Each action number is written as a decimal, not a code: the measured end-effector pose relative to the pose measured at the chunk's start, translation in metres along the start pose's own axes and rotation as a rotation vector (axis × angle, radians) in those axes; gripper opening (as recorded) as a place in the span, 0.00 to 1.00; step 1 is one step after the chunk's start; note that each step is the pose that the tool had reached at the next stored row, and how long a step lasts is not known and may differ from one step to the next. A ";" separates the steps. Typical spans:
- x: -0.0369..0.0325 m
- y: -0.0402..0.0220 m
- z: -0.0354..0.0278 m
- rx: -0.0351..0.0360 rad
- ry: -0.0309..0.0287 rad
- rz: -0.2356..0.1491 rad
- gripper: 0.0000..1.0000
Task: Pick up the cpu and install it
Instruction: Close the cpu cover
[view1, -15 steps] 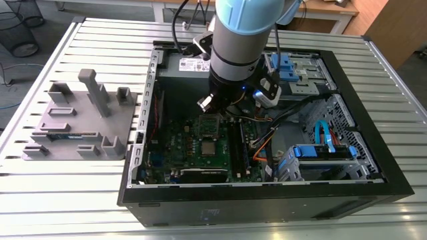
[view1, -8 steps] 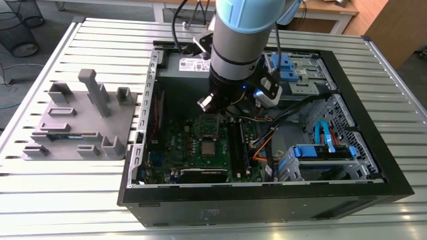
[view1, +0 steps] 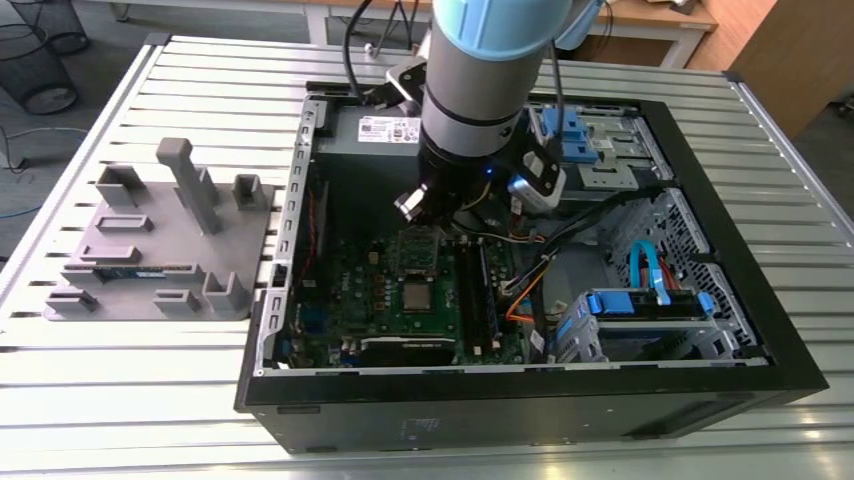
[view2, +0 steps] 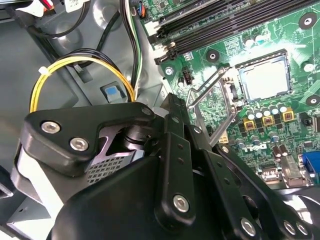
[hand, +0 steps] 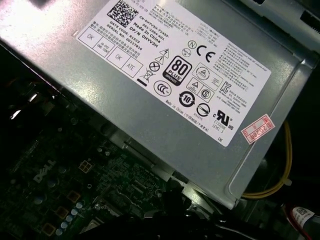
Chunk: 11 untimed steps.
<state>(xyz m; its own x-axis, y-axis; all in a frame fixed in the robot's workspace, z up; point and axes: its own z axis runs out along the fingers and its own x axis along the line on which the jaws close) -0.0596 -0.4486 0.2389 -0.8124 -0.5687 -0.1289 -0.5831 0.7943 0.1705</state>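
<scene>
The cpu is a small silvery square lying flat in the motherboard socket, also seen in the exterior view as the cpu. The socket's metal retention frame stands swung up, open, beside it. My gripper hangs inside the open computer case, just above the board and a little beyond the socket toward the power supply. Its black linkage is in the foreground of the second wrist view. Nothing shows in its grasp.
The grey power-supply box sits close behind the gripper. Yellow cables loop beside it. Memory slots run along the socket. A drive cage with blue parts is on the exterior view's right. A grey holder tray lies outside the case.
</scene>
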 end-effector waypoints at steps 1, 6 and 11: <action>-0.0001 0.0001 -0.0005 0.0000 0.0001 0.000 0.11; -0.0003 0.0003 -0.0025 0.0000 0.0000 0.000 0.11; -0.0003 0.0003 -0.0035 -0.0001 0.0004 -0.002 0.11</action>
<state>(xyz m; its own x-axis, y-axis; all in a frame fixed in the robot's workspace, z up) -0.0596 -0.4490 0.2424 -0.8113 -0.5703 -0.1288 -0.5846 0.7932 0.1704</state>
